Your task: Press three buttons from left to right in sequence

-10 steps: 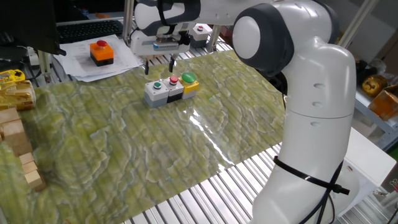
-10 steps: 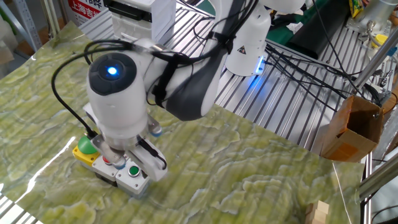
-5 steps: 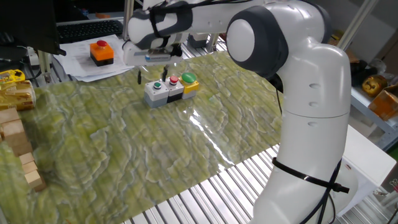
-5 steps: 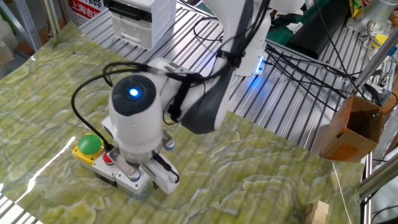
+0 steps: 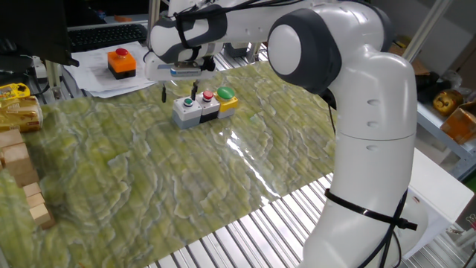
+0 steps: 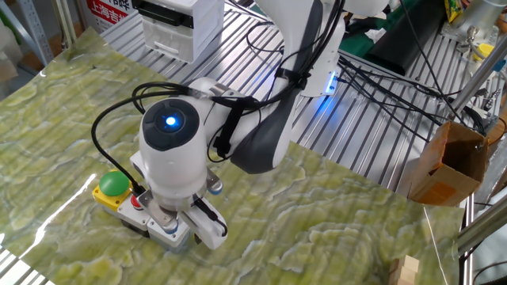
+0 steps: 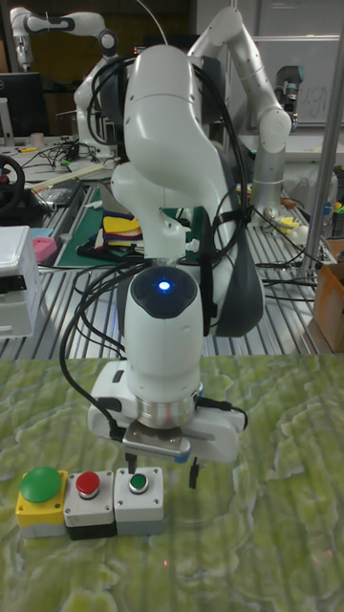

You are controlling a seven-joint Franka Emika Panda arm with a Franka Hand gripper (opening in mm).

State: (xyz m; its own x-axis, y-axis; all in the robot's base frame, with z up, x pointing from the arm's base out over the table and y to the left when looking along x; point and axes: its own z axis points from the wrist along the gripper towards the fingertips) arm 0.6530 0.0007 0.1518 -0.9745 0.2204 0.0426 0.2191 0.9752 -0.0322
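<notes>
The three buttons are a joined row on the green mat: a grey box (image 5: pixel 186 112) with a small green button (image 7: pixel 139 483), a black box with a red button (image 5: pixel 207 95), and a yellow box with a green dome (image 5: pixel 225 94). My gripper (image 5: pixel 179 92) hangs low at the grey end of the row, fingers pointing down and open with a clear gap. One finger (image 7: pixel 149 459) stands just behind the small green button, and the other (image 7: pixel 191 473) is off the row's outer end. In the other fixed view the wrist covers most of the grey box (image 6: pixel 170 235); the red button (image 6: pixel 136 200) and dome (image 6: pixel 113 183) show.
A lone red button on an orange and black box (image 5: pixel 121 62) sits on papers at the back left. Wooden blocks (image 5: pixel 18 171) and a yellow packet (image 5: pixel 15 104) line the left edge. A cardboard box (image 6: pixel 447 162) and cables lie beyond the mat.
The gripper has moved left along the row, from near the red button to the grey box, and has come lower. Over the last half second it barely shifted.
</notes>
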